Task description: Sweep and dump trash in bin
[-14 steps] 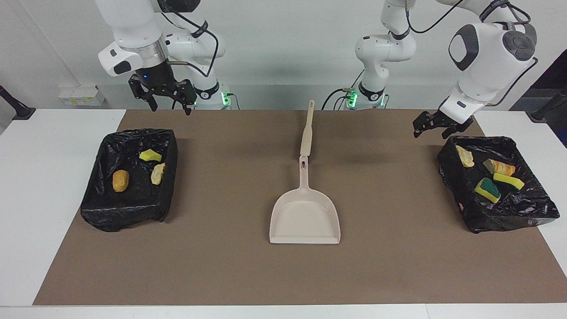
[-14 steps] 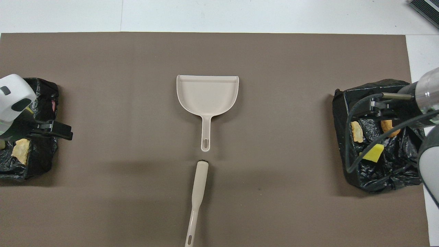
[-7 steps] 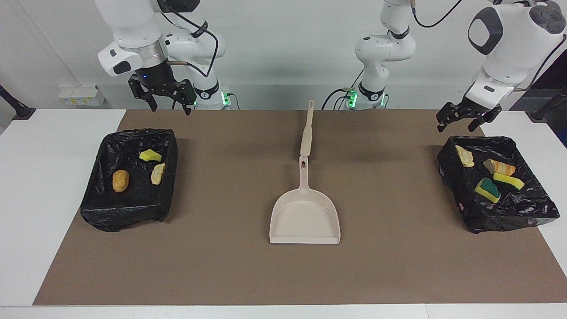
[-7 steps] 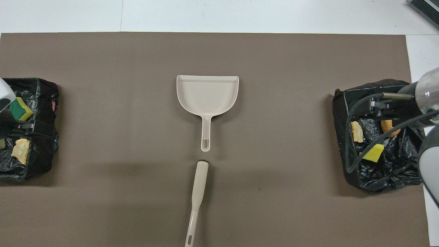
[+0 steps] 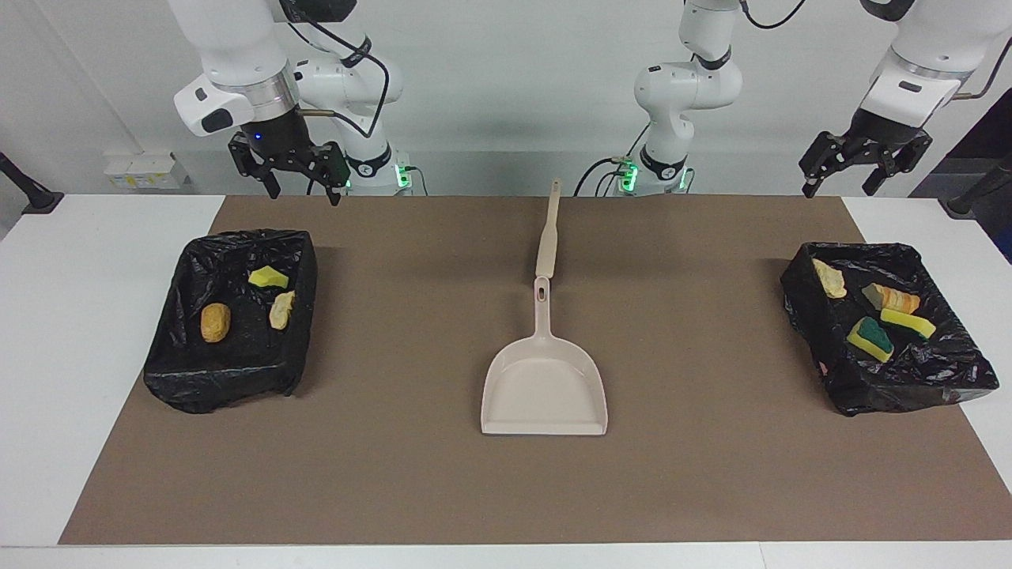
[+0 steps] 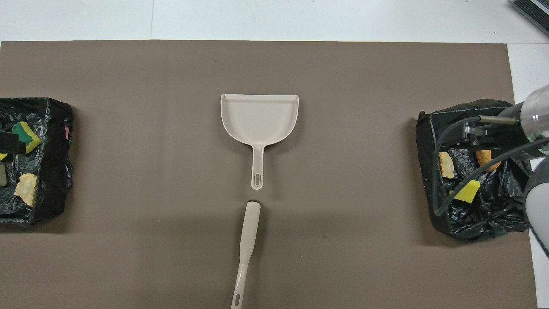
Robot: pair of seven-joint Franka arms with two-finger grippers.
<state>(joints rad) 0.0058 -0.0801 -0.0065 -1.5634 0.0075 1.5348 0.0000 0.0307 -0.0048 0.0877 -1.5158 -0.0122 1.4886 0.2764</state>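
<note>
Yellow-tan trash (image 5: 873, 310) in bins — left end effector (image 5: 846, 170) open | right end effector (image 5: 303, 183) open

At frame centre, a beige plastic dustpan (image 5: 544, 391) lies flat on the brown mat (image 5: 696, 466) covering the white worktop (image 5: 71, 332), with a beige long-handled brush (image 5: 548, 237) just above it. Black-bagged bins sit at mid-left (image 5: 229, 371) and mid-right (image 5: 909, 379), holding the sponge and bread-like scraps. Both claws, right (image 5: 302, 186) upper left and left (image 5: 842, 175) upper right, hang open and empty.

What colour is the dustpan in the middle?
The dustpan is plain beige, clearest in the facing view.
</note>
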